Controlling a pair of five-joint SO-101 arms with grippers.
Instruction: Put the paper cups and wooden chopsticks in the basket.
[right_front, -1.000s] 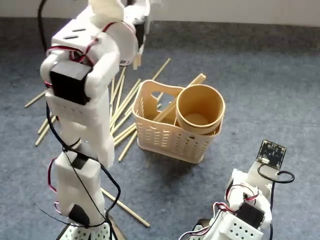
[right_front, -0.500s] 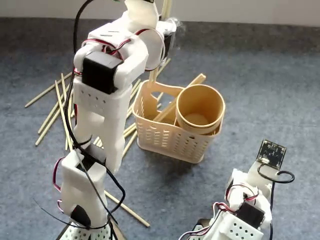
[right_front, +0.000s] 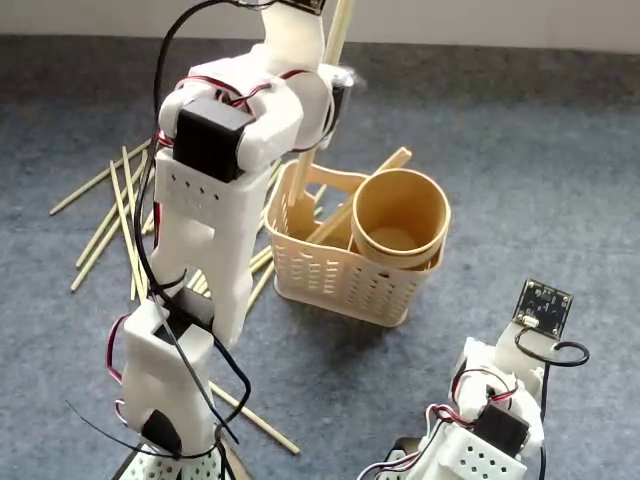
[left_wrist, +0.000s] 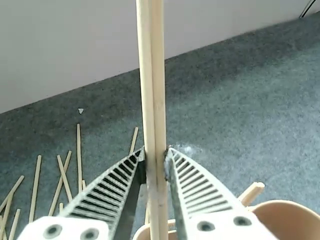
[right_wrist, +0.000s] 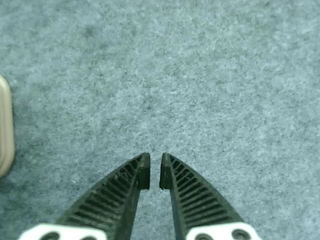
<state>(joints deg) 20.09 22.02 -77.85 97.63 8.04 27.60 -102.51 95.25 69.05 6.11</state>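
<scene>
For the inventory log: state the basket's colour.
Cream, with a perforated wall: the basket shows best in the high view.

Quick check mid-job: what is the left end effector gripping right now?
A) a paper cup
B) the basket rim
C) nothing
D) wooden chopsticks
D: the left wrist view shows the left end effector closed on the wooden chopsticks, which are pinched side by side between its fingers close to the basket.

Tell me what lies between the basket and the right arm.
Only bare grey carpet separates the basket from the right arm, as the high view shows.
</scene>
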